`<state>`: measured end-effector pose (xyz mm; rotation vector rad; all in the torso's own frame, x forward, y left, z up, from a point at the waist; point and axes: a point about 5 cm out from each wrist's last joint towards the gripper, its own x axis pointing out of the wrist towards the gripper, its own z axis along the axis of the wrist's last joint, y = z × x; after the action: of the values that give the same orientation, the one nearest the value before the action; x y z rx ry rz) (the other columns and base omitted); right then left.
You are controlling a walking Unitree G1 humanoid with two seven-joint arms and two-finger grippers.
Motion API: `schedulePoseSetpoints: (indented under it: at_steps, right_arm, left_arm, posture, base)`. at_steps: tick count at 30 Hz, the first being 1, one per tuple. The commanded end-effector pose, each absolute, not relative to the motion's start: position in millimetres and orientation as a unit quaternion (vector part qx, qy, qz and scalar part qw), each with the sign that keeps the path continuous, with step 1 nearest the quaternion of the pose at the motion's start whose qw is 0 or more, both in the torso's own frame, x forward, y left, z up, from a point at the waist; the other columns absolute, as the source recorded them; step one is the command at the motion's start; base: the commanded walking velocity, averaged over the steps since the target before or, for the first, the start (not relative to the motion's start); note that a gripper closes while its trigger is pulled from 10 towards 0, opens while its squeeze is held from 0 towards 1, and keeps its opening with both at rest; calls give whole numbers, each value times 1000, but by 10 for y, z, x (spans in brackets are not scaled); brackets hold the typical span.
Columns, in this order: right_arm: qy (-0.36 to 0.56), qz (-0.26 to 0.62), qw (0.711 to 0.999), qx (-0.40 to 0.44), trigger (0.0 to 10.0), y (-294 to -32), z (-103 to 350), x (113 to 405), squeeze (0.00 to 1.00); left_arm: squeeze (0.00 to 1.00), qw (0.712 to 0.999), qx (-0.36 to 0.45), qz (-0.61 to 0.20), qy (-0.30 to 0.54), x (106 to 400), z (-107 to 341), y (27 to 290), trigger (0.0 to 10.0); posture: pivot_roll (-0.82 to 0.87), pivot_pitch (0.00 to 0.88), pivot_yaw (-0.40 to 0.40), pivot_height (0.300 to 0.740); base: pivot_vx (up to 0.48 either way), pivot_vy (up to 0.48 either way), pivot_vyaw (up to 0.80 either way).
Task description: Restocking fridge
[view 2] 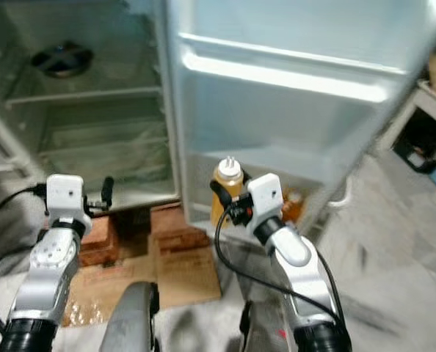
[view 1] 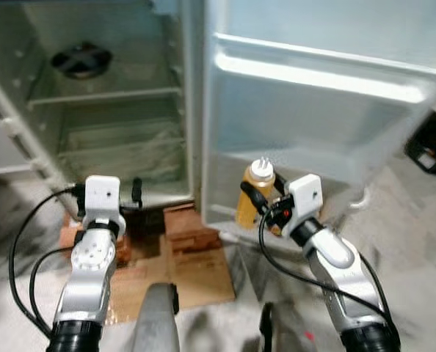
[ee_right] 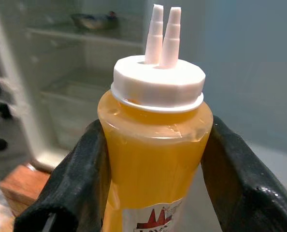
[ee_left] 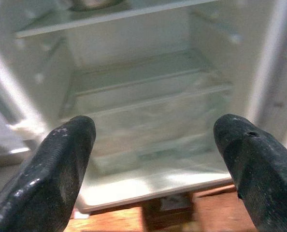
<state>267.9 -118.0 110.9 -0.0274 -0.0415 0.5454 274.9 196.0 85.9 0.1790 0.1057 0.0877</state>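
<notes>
My right gripper (view 1: 262, 202) is shut on an orange sauce bottle (ee_right: 155, 145) with a white cap and two nozzles. It holds the bottle (view 1: 257, 192) upright in front of the lower part of the open fridge door (view 1: 313, 110). My left gripper (ee_left: 153, 145) is open with nothing between its fingers. It is raised before the fridge's bottom compartment (view 1: 122, 154), near the front edge. The glass shelves (view 1: 104, 95) inside are bare except for a dark bowl (view 1: 81, 60) on the upper one.
The fridge stands on bricks (view 1: 189, 227), with a sheet of cardboard (view 1: 196, 275) on the floor in front. Something orange (view 2: 292, 206) sits low in the door rack. A black crate (view 1: 431, 150) stands on the floor at the far right.
</notes>
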Motion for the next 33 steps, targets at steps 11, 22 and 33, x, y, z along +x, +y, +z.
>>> schedulePoseSetpoints:
  at_steps: [11, 22, 33]
  right_arm:
    - [-35, 258, 965, -30, 10000, -1264, 1135, 2703, 0]
    - [-41, 226, 973, -31, 10000, -1319, 1135, 2725, 0]
    - [-49, 223, 973, -33, 10000, -1272, 1185, 2857, 0]
  left_arm:
    - [0, 994, 95, 24, 54, 2795, 854, 1867, 10000]
    - [0, 995, 90, 0, 52, 2794, 857, 1834, 10000]
    - [0, 994, 102, -11, 46, 2806, 922, 1860, 10000]
  posture:
    - [61, 0, -35, 602]
    - [57, 0, -27, 602]
    - [75, 2, -27, 602]
  base:
    - [159, 22, 0]
    - [27, 0, 0]
    - [266, -165, 0]
